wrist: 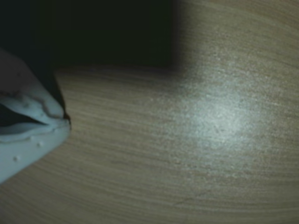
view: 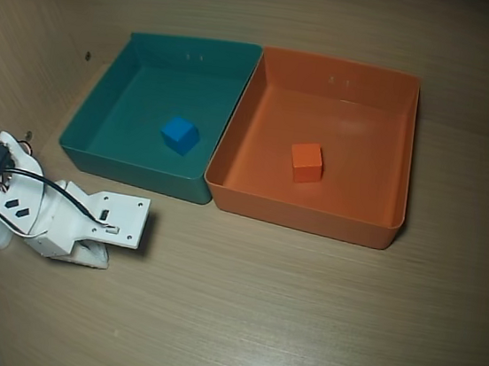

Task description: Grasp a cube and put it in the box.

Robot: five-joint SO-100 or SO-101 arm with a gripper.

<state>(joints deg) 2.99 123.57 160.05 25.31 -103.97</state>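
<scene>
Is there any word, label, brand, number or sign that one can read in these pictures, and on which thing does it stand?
None can be read.
The orange box, the teal tray, the orange cube and the blue cube are plain in the overhead view.
The arm shows only small dark holes and slots, no letters.
The wrist view is blurred: bare wooden table, no print.

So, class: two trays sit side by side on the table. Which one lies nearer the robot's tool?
The teal tray, holding the blue cube. The tool rests just below its front wall; the orange tray sits farther right.
</scene>
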